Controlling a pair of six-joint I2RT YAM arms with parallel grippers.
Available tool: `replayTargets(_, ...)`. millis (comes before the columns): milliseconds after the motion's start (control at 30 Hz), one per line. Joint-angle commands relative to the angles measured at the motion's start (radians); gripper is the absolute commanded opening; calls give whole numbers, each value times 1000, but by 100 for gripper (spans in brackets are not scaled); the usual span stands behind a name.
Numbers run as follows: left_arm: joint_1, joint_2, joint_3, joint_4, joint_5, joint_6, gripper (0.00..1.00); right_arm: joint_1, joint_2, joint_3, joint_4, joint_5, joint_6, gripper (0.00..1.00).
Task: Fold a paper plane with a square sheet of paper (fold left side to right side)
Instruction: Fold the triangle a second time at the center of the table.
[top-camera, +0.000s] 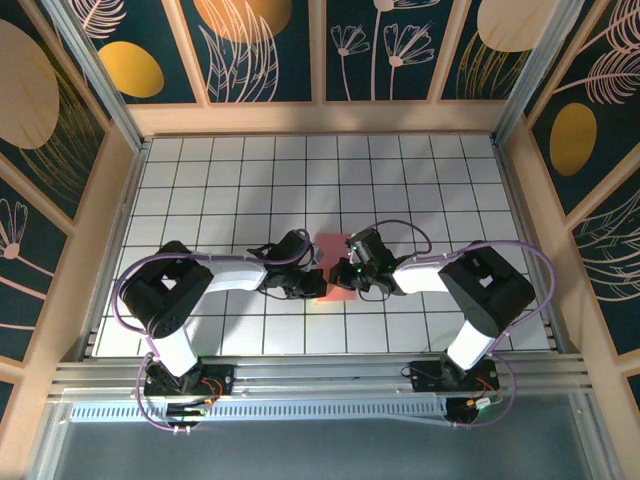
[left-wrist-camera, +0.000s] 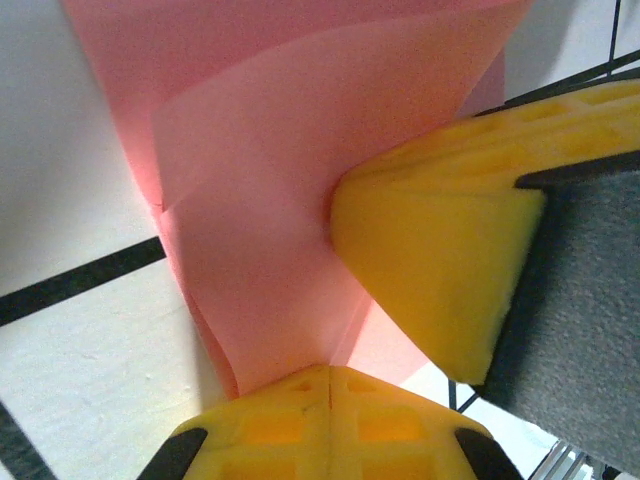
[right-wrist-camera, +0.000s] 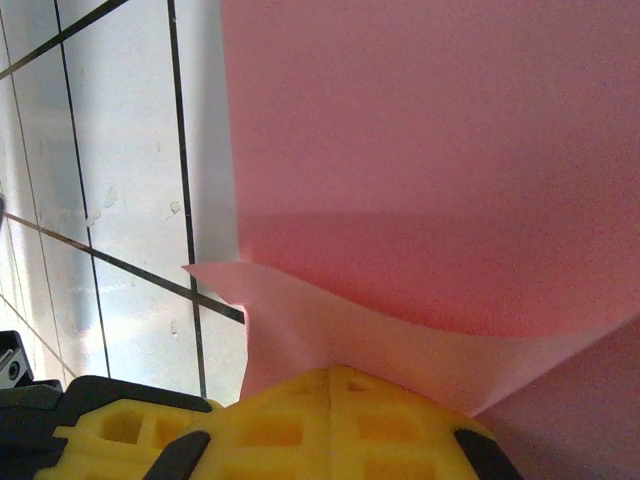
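Left gripper (top-camera: 316, 284) and right gripper (top-camera: 347, 277) both closed, fingertips facing each other against the square sheet of paper (top-camera: 333, 245). Sheet is partly folded and sits mid tiled table (top-camera: 250, 180), between the arms.

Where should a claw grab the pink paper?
At its folded edge, coming in low from the side. The pink paper is thin and layered, probably too flat to pinch from above. The left claw and right claw each nip an edge.
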Motion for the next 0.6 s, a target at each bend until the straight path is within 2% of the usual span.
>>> replayTargets(0, 8, 14, -23, -131, -93, -5, 0, -34, 10, -21, 14, 28, -35, 0)
replayTargets(400, 7, 15, -29, -128, -91, -5, 0, -156, 15, -49, 40, -19, -92, 0)
replayTargets(567, 7, 15, -27, -125, -90, -4, 0, -247, 18, -60, 55, -43, -112, 0)
